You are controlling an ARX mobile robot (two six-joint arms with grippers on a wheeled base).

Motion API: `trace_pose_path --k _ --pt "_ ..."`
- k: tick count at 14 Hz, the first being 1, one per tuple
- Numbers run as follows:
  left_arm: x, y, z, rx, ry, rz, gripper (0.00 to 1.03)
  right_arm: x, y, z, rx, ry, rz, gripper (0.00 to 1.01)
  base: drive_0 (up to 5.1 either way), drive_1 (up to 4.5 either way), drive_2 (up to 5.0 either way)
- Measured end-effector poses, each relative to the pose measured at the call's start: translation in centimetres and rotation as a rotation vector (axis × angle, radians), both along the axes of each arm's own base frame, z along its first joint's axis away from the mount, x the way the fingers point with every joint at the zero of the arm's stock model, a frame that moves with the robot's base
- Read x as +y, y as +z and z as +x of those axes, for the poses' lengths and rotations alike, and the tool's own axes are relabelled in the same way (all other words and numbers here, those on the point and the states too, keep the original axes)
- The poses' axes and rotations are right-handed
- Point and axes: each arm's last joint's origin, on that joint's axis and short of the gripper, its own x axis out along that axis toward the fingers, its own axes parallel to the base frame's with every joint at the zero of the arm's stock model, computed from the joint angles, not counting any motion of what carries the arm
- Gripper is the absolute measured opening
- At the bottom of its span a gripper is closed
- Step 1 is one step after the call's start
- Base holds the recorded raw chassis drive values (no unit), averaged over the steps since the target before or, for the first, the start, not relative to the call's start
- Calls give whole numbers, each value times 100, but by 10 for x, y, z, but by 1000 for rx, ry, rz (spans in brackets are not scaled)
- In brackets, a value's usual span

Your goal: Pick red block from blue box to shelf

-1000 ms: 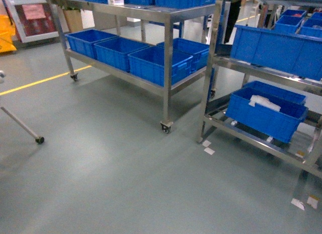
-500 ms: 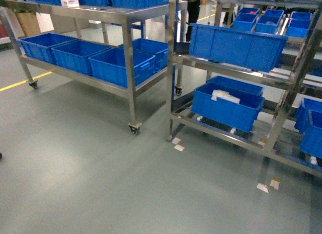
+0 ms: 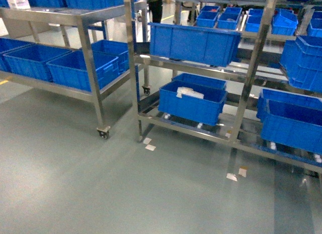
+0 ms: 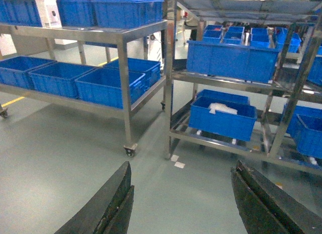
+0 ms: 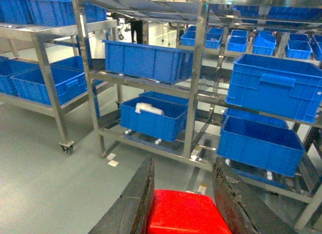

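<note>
Right wrist view shows the red block (image 5: 183, 212) clamped between the dark jaws of the right gripper (image 5: 182, 193), so the pick looks done and the carry to the shelf (image 3: 250, 78) is the step in hand. The left gripper (image 4: 183, 199) is spread wide with nothing between its jaws. Blue boxes are in every view. Ahead stands the steel shelf, its tiers loaded with dark blue crates (image 3: 193, 43), one lower crate (image 3: 191, 104) holding something white. The grey floor (image 3: 75, 183) lies between robot and rack. The next move seems to call for closing in on the shelf and choosing a bare stretch of tier, since the crates crowd most levels
</note>
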Motion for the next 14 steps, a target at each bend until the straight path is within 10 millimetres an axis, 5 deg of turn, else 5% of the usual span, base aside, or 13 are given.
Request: trace_pose_path --k 14 --pt "0 0 0 0 0 0 61 0 0 0 0 0 0 27 -142 -142 -142"
